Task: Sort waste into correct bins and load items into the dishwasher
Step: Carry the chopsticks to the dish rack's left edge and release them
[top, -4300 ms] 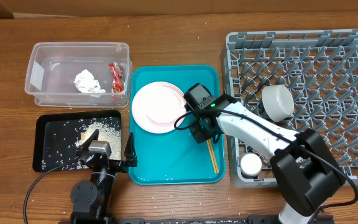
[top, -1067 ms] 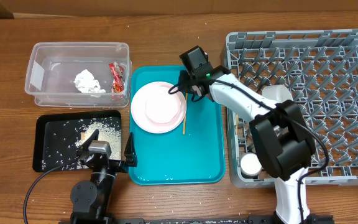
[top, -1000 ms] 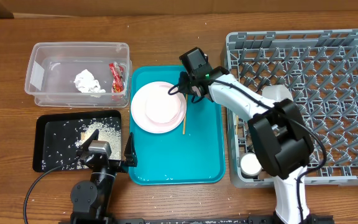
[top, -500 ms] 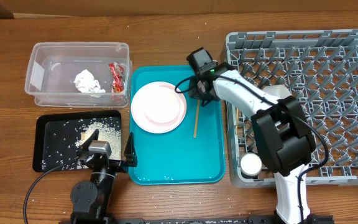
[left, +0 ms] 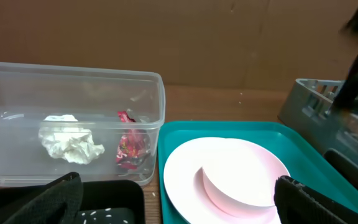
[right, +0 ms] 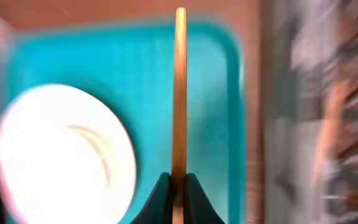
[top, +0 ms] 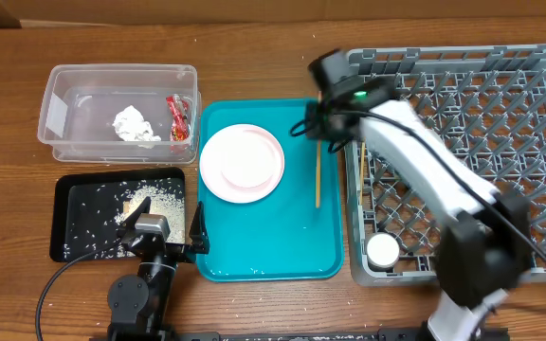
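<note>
A wooden chopstick (top: 318, 175) is clamped by the right hand (top: 318, 131), its long axis parallel to the dish rack's (top: 353, 227) left wall, just beside it; the left hand (top: 167, 225) is spread wide.

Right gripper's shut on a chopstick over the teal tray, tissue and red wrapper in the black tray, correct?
No: the tissue and red wrapper lie in the clear tub, as the overhead view shows. The right gripper is shut on a chopstick over the teal tray.

A teal serving tray (top: 263, 242) lies flat on the wooden table (top: 254, 57).
</note>
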You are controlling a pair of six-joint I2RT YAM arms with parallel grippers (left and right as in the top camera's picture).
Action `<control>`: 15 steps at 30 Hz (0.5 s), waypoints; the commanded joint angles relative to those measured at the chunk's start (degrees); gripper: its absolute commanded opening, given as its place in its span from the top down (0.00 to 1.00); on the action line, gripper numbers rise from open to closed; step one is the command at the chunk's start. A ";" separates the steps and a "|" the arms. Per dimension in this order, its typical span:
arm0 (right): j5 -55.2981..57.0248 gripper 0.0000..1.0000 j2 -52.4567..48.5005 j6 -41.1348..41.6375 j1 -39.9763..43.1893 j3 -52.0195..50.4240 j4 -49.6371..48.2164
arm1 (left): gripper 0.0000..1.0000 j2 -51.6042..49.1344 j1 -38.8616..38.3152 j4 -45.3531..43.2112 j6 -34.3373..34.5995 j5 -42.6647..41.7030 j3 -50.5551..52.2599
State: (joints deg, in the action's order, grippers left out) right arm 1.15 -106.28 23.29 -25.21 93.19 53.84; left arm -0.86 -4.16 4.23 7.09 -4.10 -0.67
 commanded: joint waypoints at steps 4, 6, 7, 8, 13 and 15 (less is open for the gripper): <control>3.93 0.96 5.27 -15.67 5.25 1.57 2.47 | 0.00 0.61 -0.35 -0.22 -0.26 -0.35 0.39; 3.96 0.96 4.48 -20.24 6.25 0.66 3.45 | 0.00 0.61 -0.35 -0.22 -0.26 -0.35 0.39; 3.96 0.96 3.89 -22.21 6.73 0.04 3.78 | 0.00 0.61 -0.35 -0.22 -0.26 -0.35 0.39; 3.93 0.96 3.26 -23.17 7.23 -0.76 3.69 | 0.00 0.61 -0.35 -0.22 -0.26 -0.35 0.39; 2.10 0.91 1.46 -23.02 7.67 -3.23 3.34 | 0.00 0.61 -0.35 -0.22 -0.26 -0.35 0.39; 2.67 0.66 1.68 -20.41 7.41 -2.89 3.34 | 0.00 0.61 -0.35 -0.20 -0.26 -0.35 0.39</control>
State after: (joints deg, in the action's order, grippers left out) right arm 3.97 -105.21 2.59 -17.65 89.89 57.49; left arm -0.86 -4.16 4.23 7.07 -4.12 -0.67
